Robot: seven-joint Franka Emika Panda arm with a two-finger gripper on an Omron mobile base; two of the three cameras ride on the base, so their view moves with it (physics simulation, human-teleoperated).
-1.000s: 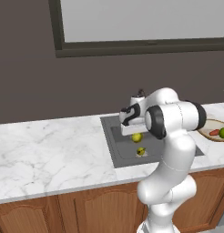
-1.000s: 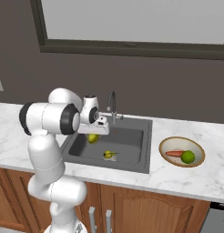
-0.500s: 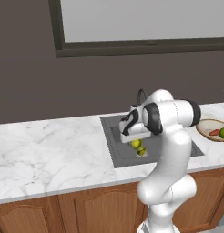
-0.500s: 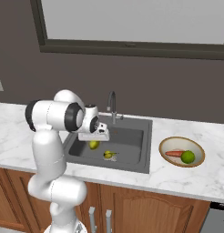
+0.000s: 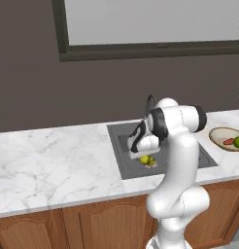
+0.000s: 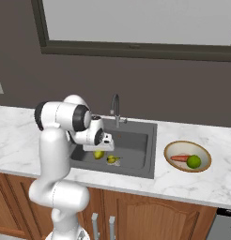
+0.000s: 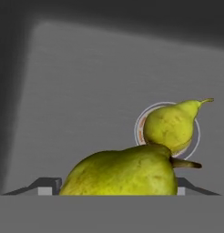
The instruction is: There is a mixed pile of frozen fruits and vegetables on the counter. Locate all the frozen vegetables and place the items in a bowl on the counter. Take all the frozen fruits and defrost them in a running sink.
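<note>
My gripper (image 5: 143, 154) hangs low inside the dark grey sink (image 5: 120, 146), shut on a dull yellow-green pear (image 5: 145, 159), one of the frozen fruits. In the hand view this pear (image 7: 123, 170) bulges up between the two fingertips. Just beyond it, the small pear (image 7: 170, 127) lies on the round metal drain (image 7: 139, 132), its stem pointing away. From the right base the held pear hangs close to the small one on the basin floor. The wooden-rimmed bowl (image 6: 171, 149) on the counter holds the orange carrot (image 6: 180, 158) and the bright green ball (image 6: 194, 161).
The curved metal faucet (image 6: 116, 110) rises at the back edge of the sink; I see no water running from it. White marble counter (image 5: 53, 155) stretches to the left of the basin. A dark wall with a window stands behind.
The gripper has come down deeper into the sink, carrying the yellow-green pear with it toward the small one. Bowl, carrot and green ball have not moved.
</note>
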